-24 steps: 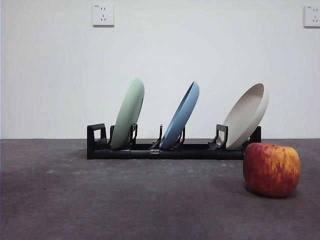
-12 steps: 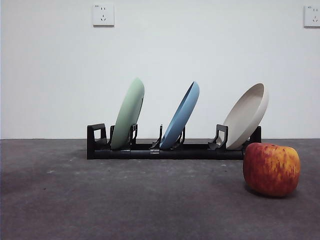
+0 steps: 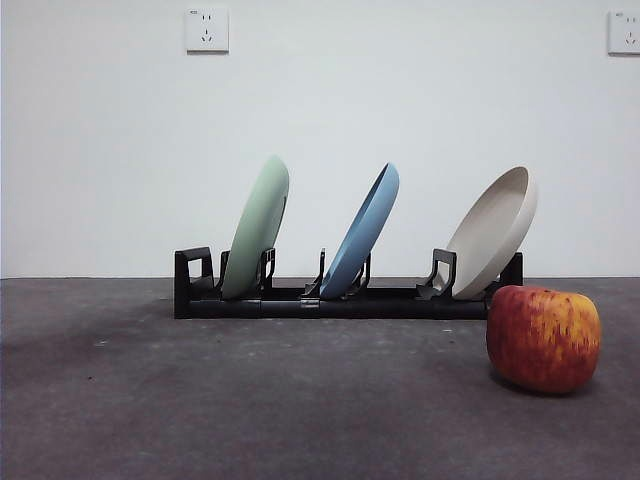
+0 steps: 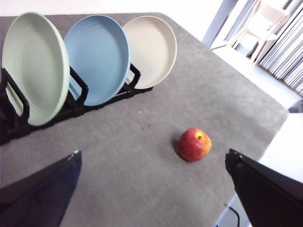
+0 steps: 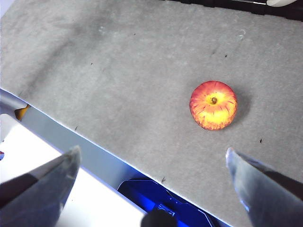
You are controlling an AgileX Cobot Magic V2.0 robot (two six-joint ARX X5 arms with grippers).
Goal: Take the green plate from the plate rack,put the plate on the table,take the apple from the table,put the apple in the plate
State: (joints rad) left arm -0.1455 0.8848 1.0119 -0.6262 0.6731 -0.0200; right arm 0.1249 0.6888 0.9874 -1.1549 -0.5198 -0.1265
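The green plate stands tilted in the left end slot of the black plate rack on the dark grey table. The apple lies on the table at the front right, in front of the rack's right end. In the left wrist view the green plate, the rack and the apple lie well below my left gripper, which is open and empty. My right gripper is open and empty high above the table edge, with the apple below it. Neither arm shows in the front view.
A blue plate stands in the rack's middle slot and a beige plate in its right slot. The table's edge runs under my right gripper. A white wall stands behind the rack.
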